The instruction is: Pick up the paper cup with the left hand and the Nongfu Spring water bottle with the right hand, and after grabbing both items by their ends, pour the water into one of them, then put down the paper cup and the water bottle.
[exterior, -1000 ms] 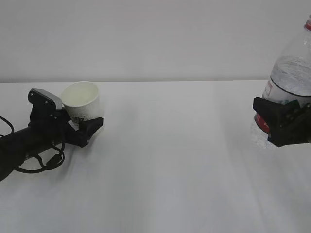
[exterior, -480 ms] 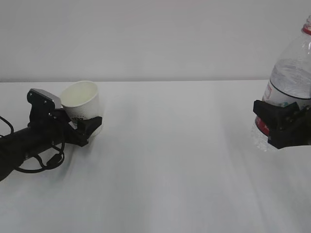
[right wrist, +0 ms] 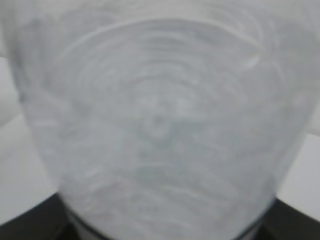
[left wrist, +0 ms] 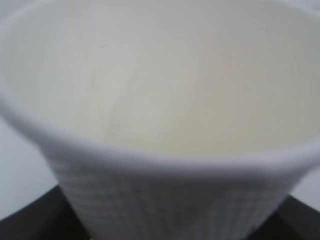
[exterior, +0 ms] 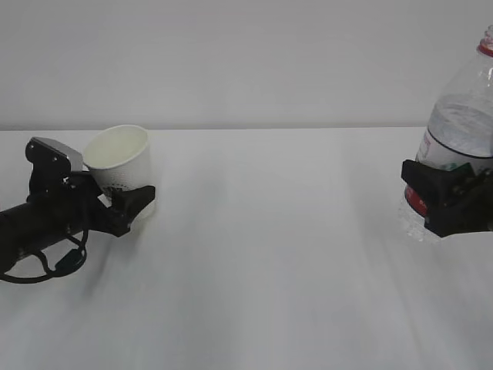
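Note:
The white paper cup (exterior: 117, 156) leans left, mouth up, near the table's left side. My left gripper (exterior: 133, 198) is shut on its lower part, and one black finger (exterior: 132, 202) shows in front. The left wrist view is filled by the cup (left wrist: 160, 100), showing its cream inside. At the far right the Nongfu Spring water bottle (exterior: 471, 77) is held upright off the table, with my right gripper (exterior: 433, 196) shut around its red label. Water (exterior: 461, 127) fills its middle. In the right wrist view only the blurred bottle (right wrist: 160, 125) shows.
A white table (exterior: 269, 262) spreads between the two arms, and its far edge meets a pale wall (exterior: 246, 62). A black cable loop (exterior: 46, 266) hangs under the left arm.
My left gripper has moved to the left with the tilted cup in it. The bottle is still in the right gripper's hold, which stays in place.

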